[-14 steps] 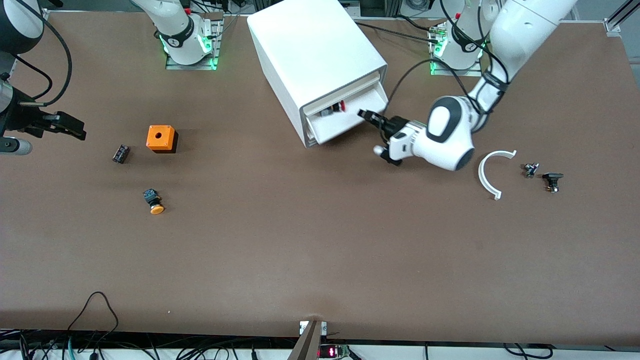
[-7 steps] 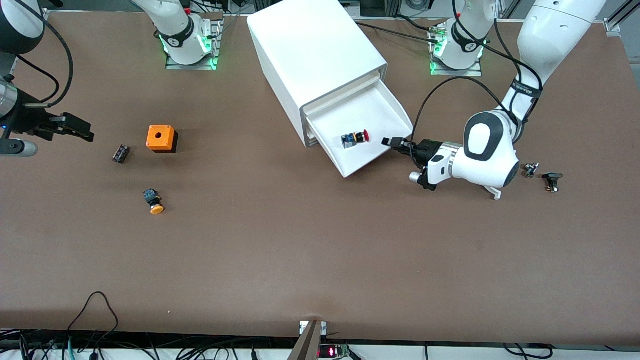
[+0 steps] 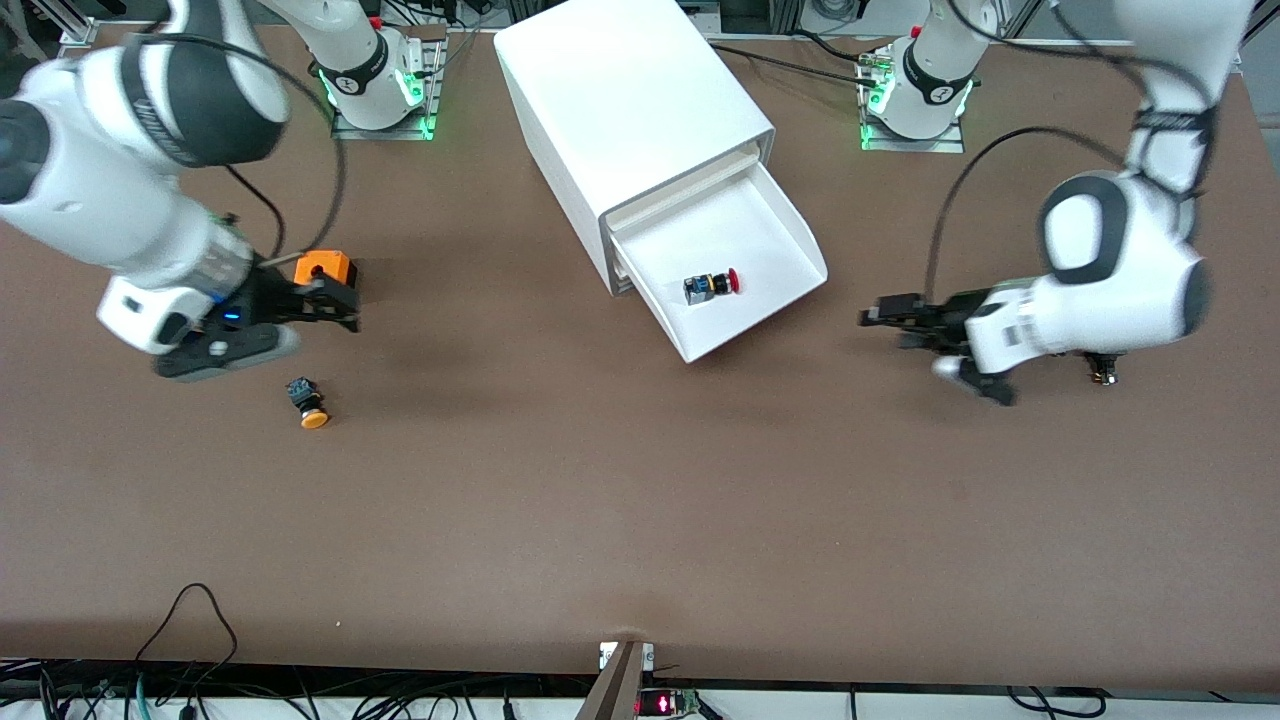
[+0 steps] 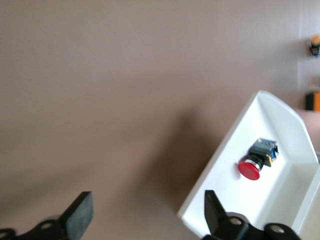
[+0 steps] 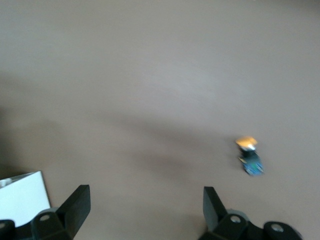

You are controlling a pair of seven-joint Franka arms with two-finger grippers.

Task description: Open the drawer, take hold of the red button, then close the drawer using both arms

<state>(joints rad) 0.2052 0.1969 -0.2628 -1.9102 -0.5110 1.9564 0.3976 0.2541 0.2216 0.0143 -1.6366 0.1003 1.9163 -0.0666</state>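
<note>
The drawer (image 3: 745,222) stands pulled out of the white cabinet (image 3: 620,90). The button (image 3: 712,285), red cap and dark body, lies on its side in the drawer. My left gripper (image 3: 888,320) is open and empty, high over the table, apart from the drawer toward the left arm's end. The left wrist view shows its open gripper (image 4: 146,216), the drawer (image 4: 280,120) and the button (image 4: 252,167). My right gripper (image 3: 340,305) is open and empty, beside the orange box, toward the right arm's end. The right wrist view shows its gripper (image 5: 144,207) open over the table and the orange-capped button.
An orange box with a hole (image 3: 322,268) sits by the right gripper. An orange-capped button (image 3: 308,402) lies nearer the camera; it also shows in the right wrist view (image 5: 248,155). Small dark parts (image 3: 1103,376) lie under the left arm.
The left gripper drew the drawer out, let go and backed off toward the left arm's end. The right arm swung in from the table's end to the orange box.
</note>
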